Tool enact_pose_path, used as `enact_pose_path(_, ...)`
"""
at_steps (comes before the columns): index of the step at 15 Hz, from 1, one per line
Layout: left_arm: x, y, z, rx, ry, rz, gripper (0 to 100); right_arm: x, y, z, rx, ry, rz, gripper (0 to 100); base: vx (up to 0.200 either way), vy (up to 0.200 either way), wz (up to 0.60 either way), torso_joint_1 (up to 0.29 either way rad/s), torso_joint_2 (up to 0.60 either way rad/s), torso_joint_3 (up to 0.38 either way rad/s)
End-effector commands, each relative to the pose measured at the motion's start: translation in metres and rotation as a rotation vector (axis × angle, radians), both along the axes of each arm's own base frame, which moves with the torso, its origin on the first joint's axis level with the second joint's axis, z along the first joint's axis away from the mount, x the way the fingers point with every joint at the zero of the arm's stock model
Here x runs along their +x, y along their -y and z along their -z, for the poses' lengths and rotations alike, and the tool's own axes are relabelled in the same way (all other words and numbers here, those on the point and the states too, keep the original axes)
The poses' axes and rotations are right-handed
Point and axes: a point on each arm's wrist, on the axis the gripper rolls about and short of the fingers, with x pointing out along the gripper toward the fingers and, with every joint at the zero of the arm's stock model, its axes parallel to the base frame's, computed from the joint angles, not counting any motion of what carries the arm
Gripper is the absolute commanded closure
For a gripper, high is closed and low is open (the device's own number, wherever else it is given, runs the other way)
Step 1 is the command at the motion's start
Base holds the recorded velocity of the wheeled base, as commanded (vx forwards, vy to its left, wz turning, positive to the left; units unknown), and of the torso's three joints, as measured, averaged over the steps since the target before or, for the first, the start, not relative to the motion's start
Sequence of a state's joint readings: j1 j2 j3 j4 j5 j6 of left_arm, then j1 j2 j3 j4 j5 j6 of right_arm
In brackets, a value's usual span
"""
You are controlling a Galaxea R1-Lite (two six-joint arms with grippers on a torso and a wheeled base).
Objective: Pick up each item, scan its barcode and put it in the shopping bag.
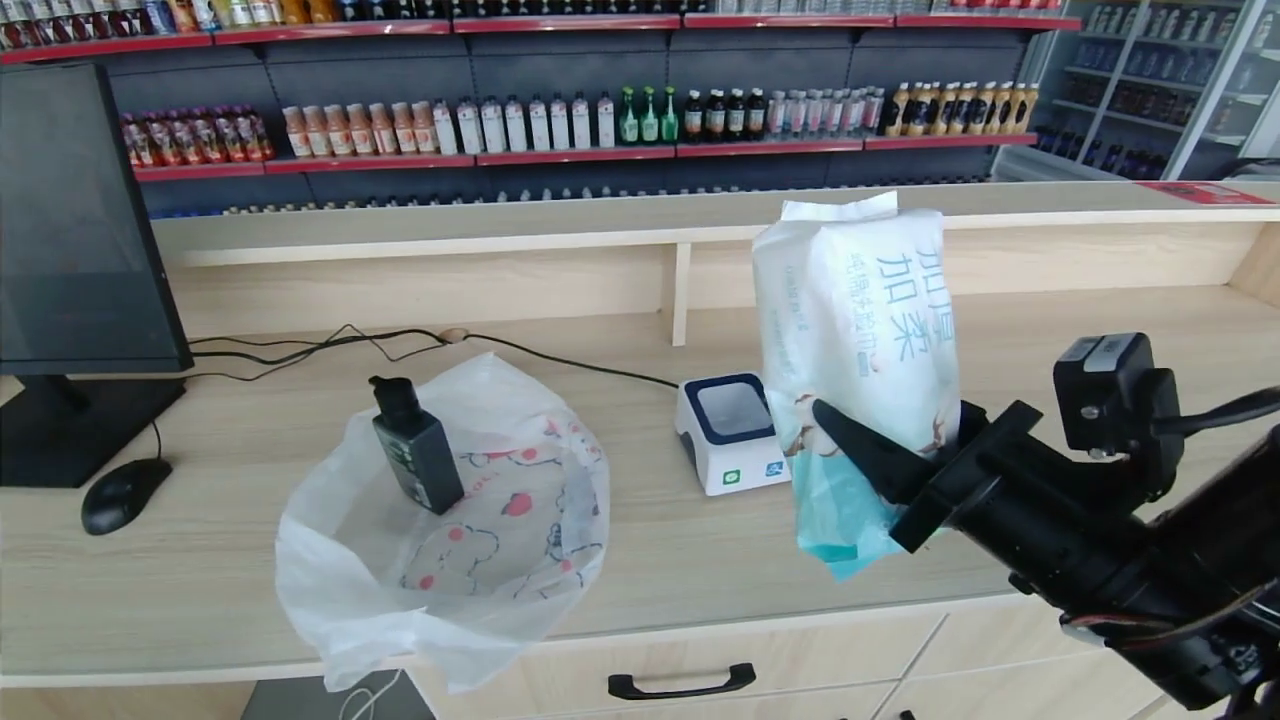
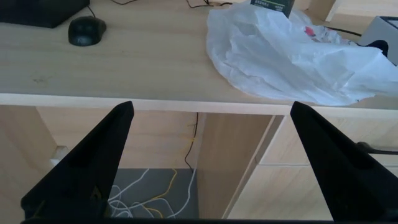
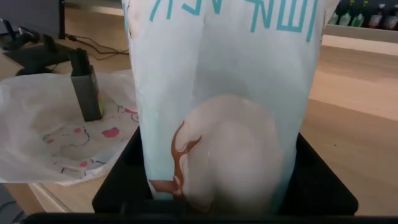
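Many bottles (image 1: pixel 560 120) line red shelves (image 1: pixel 570 158) behind a pale wooden counter (image 1: pixel 700 570) bearing monitor (image 1: pixel 80 220), mouse (image 1: pixel 120 495), scanner (image 1: pixel 728 430) and bag (image 1: pixel 330 560). Right gripper (image 1: pixel 905 435) pinches a tall white-and-teal pack (image 1: pixel 860 300), upright just right of the scanner. Left gripper (image 2: pixel 211 109) hangs spread, empty, before the counter's front edge.

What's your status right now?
Right gripper shut on tissue pack, beside the scanner. Left gripper open, empty, facing counter front. Dark bottle stands in shopping bag.
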State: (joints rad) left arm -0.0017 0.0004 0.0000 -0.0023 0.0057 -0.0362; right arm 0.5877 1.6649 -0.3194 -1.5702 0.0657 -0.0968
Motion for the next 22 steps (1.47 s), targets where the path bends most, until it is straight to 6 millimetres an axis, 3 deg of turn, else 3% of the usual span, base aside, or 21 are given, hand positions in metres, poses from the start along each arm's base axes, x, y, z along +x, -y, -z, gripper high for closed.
enact_pose_path(1, 0.0, 0.0, 0.0, -0.001, 0.001, -0.001, 0, 0.009, 0.0, 0.012, -0.028, -0.043, 0.02, 100, 0.0, 0.2, 0.0, 0.002, 0.01, -0.002)
enact_pose_path(8, 0.0, 0.0, 0.0, 0.004, 0.001, -0.001, 0, 0.036, -0.006, 0.036, -0.001, -0.156, 0.088, 100, 0.0, 0.0, 0.0, 0.0, 0.0, 0.0)
enact_pose_path(12, 0.0, 0.0, 0.0, 0.004, 0.001, -0.001, 0, 0.038, -0.01, 0.058, -0.049, -0.228, 0.087, 100, 0.0, 0.0, 0.0, 0.0, 0.0, 0.0)
enact_pose_path(16, 0.0, 0.0, 0.0, 0.004, 0.001, -0.001, 0, 0.053, 0.005, 0.065, -0.052, -0.249, 0.161, 100, 0.0, 0.0, 0.0, 0.0, 0.0, 0.0)
enact_pose_path(22, 0.0, 0.0, 0.0, 0.004, 0.001, -0.001, 0, 0.058, 0.004, 0.067, -0.051, -0.248, 0.167, 100, 0.0, 0.0, 0.0, 0.0, 0.0, 0.0)
